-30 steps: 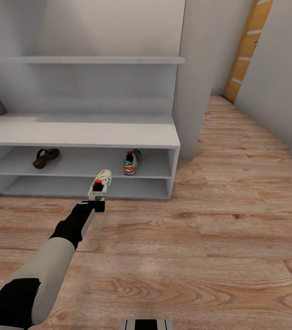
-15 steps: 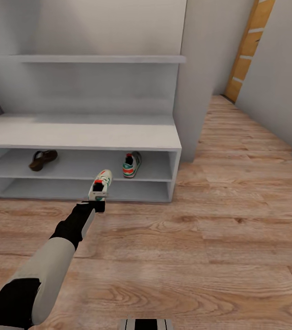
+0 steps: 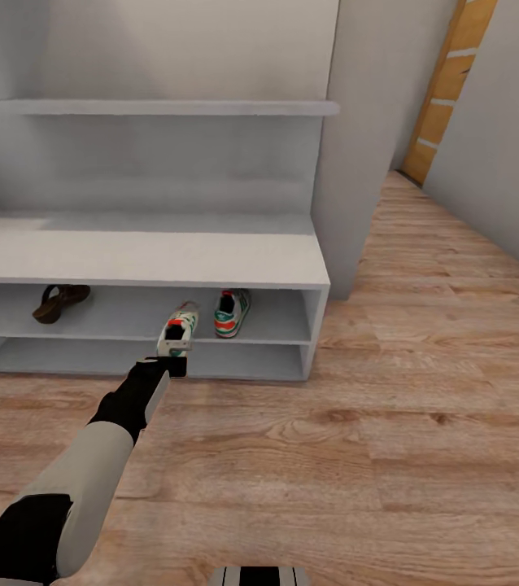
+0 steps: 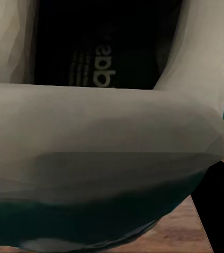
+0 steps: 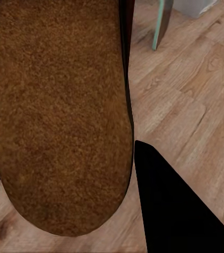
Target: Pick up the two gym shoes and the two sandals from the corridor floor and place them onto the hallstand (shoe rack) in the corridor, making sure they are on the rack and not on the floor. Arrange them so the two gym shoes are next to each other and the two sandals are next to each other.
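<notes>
White gym shoes — two (image 3: 177, 330) (image 3: 232, 312); sandals — two (image 3: 60, 300) (image 5: 59, 116).

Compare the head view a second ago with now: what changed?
The camera closed in on the pale grey hallstand. The left gripper still holds the white green-striped sneaker, now overlapping the upper open shelf. The shelved sneaker and dark brown sandal kept their places.
</notes>
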Available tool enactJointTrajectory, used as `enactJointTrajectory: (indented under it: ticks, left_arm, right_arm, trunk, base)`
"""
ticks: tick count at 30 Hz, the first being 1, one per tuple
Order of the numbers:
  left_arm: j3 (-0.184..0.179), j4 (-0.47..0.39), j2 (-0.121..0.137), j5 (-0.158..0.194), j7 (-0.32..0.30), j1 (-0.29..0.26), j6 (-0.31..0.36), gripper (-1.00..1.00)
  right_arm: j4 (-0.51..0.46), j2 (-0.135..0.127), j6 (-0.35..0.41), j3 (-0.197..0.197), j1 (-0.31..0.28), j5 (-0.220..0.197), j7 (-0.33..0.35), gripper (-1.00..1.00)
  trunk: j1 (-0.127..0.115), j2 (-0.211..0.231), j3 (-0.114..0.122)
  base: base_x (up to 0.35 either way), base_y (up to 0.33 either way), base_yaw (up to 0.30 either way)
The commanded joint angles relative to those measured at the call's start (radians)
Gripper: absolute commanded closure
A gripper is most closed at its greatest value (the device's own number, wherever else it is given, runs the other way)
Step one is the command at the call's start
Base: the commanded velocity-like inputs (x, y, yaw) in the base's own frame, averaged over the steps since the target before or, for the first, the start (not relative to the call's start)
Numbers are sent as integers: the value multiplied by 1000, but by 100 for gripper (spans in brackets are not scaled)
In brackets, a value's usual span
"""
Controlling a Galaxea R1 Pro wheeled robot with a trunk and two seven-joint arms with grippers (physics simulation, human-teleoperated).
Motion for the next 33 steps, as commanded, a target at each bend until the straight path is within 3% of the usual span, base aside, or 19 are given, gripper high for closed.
enactJointTrajectory:
  ticks: [1,10,22,33]
  left_arm:
    - [5,-2,-1,-8,-2,0,5,100]
    - [5,-2,-1,-8,-2,0,5,100]
    - [5,-2,-1,-7,-2,0,5,100]
    - [5,-2,0,-7,-2,0,5,100]
  right_arm:
    - [-1,0,6,-1,-1,-3,-1,100]
    - [-1,0,5,0,-1,-3,-1,100]
    - [-1,1,5,-1,-1,-3,-1,100]
    - [-1,1,6,1,-1,-3,-2,100]
  trunk:
    - [0,0,-1]
    - [0,0,-1]
    - [0,0,-1]
    - [0,0,-1]
  base:
    - [292,0,0]
    - [275,0,0]
    - [33,1,-93]
    - [191,76,-4]
